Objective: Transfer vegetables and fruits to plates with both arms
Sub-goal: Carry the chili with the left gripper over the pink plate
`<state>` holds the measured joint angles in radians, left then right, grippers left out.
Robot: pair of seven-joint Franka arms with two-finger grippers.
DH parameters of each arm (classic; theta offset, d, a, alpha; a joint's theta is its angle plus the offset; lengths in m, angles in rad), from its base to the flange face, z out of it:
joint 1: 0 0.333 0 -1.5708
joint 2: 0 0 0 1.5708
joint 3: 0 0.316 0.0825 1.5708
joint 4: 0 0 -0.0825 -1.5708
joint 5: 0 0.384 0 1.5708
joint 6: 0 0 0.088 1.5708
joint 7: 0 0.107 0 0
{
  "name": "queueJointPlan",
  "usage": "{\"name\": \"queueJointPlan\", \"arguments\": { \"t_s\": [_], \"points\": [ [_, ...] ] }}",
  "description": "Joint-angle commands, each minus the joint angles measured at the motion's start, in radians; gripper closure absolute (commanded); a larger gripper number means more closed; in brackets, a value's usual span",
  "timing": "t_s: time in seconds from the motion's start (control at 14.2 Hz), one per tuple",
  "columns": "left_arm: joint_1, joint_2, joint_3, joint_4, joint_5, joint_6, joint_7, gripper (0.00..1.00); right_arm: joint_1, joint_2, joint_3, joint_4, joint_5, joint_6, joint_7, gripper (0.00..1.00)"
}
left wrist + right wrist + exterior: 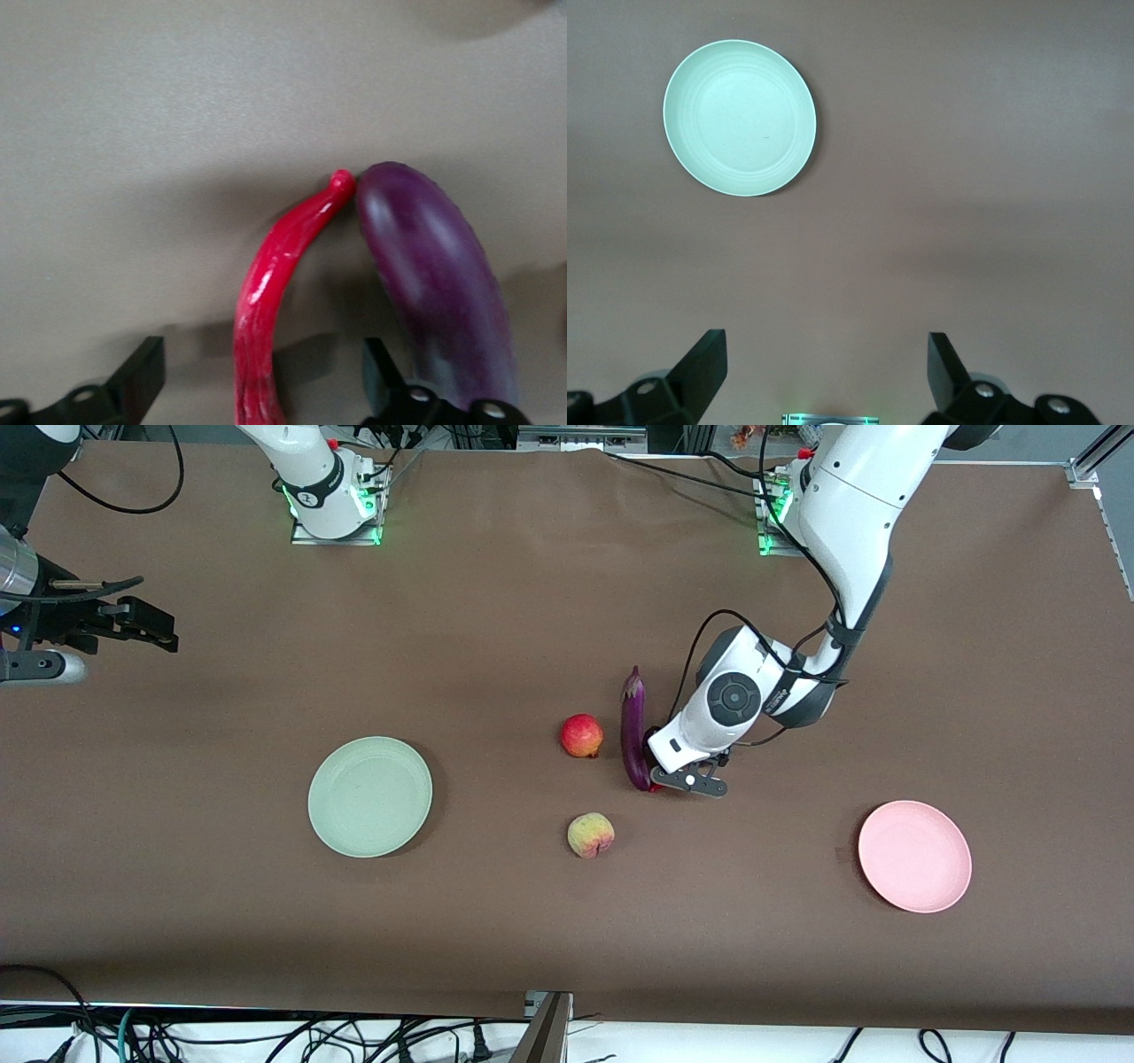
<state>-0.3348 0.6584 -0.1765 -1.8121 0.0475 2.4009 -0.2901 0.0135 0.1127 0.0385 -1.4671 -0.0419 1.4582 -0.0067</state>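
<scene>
On the table nothing is plated yet: the green plate and pink plate sit bare, with pomegranate, peach, eggplant and chili between them. Low over the chili, the left gripper straddles it with fingers apart, the eggplant just beside one finger. Over its own end of the table, the right gripper waits, fingers spread.

Your front view looks down from high across the bench, facing both bases. Your left wrist view hangs close over the chili and eggplant, which the front view shares; your right wrist view looks down from higher on the green plate.
</scene>
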Motion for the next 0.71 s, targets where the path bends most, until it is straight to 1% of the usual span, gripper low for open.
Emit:
{"name": "queueJointPlan", "arguments": {
  "t_s": [0.0, 0.21, 0.28, 0.49, 0.56, 0.64],
  "points": [
    [-0.007, -0.006, 0.008, -0.006, 0.092, 0.012, -0.023, 0.71, -0.012, 0.008, 0.006, 0.021, -0.004, -0.006, -0.013, 0.0],
    [-0.007, -0.006, 0.008, -0.006, 0.098, 0.01, -0.023, 0.98, -0.012, 0.008, 0.006, 0.022, -0.003, -0.006, -0.013, 0.0],
    [-0.007, -0.008, 0.008, -0.006, 0.098, 0.007, -0.021, 1.0, -0.012, 0.008, 0.006, 0.021, -0.003, -0.006, -0.013, 0.0],
    [-0.004, -0.02, 0.012, -0.006, 0.103, -0.003, -0.02, 1.0, -0.012, 0.008, 0.006, 0.022, -0.003, -0.006, -0.013, 0.0],
    [0.005, -0.035, 0.014, 0.002, 0.104, -0.028, -0.02, 1.0, -0.012, 0.008, 0.006, 0.022, -0.003, -0.006, -0.013, 0.0],
    [0.011, -0.06, 0.02, 0.014, 0.104, -0.086, -0.018, 1.0, -0.012, 0.008, 0.006, 0.022, -0.003, -0.006, -0.013, 0.0]
  ]
}}
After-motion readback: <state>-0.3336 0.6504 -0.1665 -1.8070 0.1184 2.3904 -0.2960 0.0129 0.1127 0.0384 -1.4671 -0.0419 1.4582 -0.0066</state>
